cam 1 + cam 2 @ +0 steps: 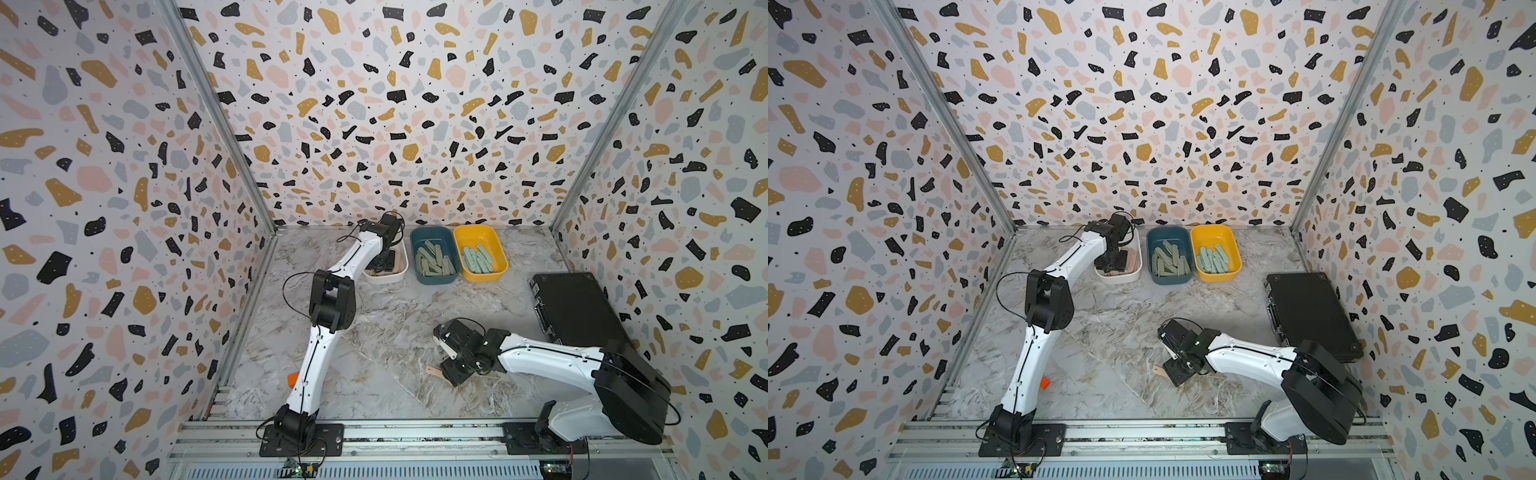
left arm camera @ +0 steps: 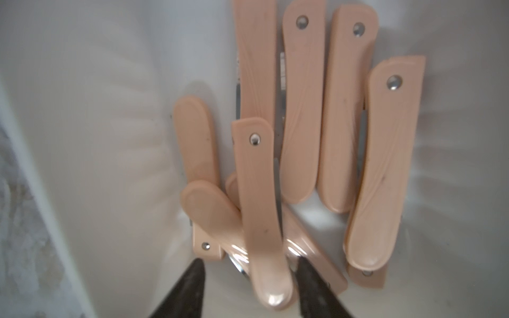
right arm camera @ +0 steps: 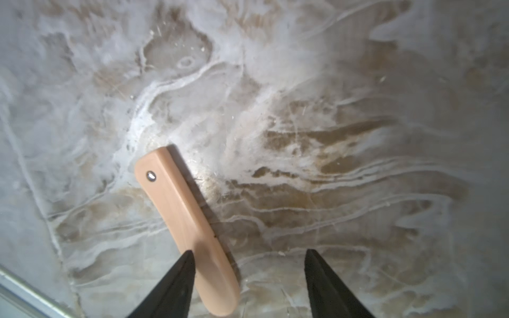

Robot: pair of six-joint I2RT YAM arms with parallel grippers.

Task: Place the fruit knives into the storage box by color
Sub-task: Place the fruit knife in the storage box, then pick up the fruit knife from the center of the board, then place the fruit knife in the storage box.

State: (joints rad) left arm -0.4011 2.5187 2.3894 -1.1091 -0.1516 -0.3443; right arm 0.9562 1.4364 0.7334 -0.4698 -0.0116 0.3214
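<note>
Several peach-pink fruit knives [image 2: 300,110] lie in the white storage box [image 2: 82,110]. My left gripper [image 2: 249,260] hangs open just above them. One pink knife [image 2: 259,209] rests on the pile, with its round end between the spread fingers and touching neither. Sage green knives [image 1: 432,259] fill the blue box [image 1: 434,280], and mint teal knives [image 1: 478,259] fill the yellow box [image 1: 486,276]. My right gripper [image 3: 248,252] is open low over the table. A single pink knife [image 3: 187,228] lies flat there, its round end beside one finger [image 3: 176,278].
A shut black case [image 1: 577,307] lies along the right wall. A small orange block [image 1: 293,378] sits by the left arm's lower link. The three boxes stand in a row at the back wall on the marble table [image 1: 395,324].
</note>
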